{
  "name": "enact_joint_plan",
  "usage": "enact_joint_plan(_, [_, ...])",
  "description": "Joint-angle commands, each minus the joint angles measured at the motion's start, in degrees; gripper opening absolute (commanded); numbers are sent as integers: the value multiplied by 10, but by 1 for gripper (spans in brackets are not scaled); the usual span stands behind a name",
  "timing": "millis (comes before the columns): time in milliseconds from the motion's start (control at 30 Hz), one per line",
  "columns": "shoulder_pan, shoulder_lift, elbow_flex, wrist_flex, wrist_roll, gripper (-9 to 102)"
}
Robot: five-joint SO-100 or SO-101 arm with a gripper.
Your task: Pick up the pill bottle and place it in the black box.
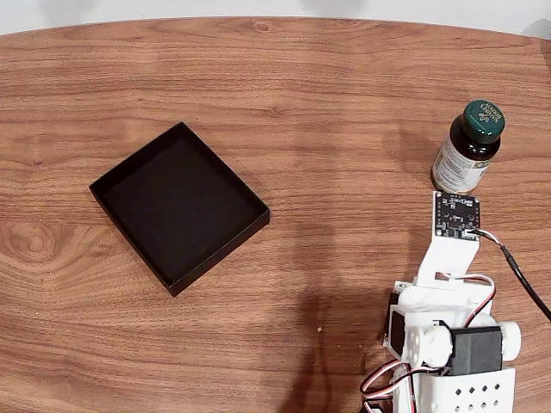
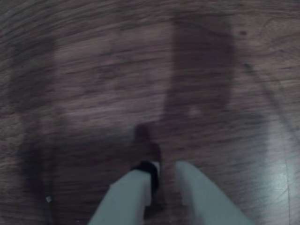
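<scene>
In the fixed view the pill bottle (image 1: 467,148) stands upright at the far right of the table, dark green with a ribbed cap and a pale label. The black box (image 1: 179,206) lies left of centre, shallow and with nothing inside. My arm (image 1: 448,267) rises from the lower right; its wrist board sits just below the bottle and hides the fingers. In the wrist view my gripper (image 2: 165,168) enters from the bottom edge, its two white fingers a narrow gap apart, holding nothing, over bare wood.
The wooden table (image 1: 327,103) stretches between the bottle and the box, with its far edge along the top of the fixed view. A black cable (image 1: 521,280) runs off the arm to the right.
</scene>
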Motion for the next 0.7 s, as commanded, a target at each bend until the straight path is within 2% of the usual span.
enact_joint_plan(0, [-5, -2, -5, 82, -23, 0])
enact_joint_plan(367, [-22, -1, -5, 82, -23, 0])
enact_joint_plan(500, [-54, -1, -5, 82, -11, 0])
enact_joint_plan(667, [-34, -1, -5, 15, -11, 5])
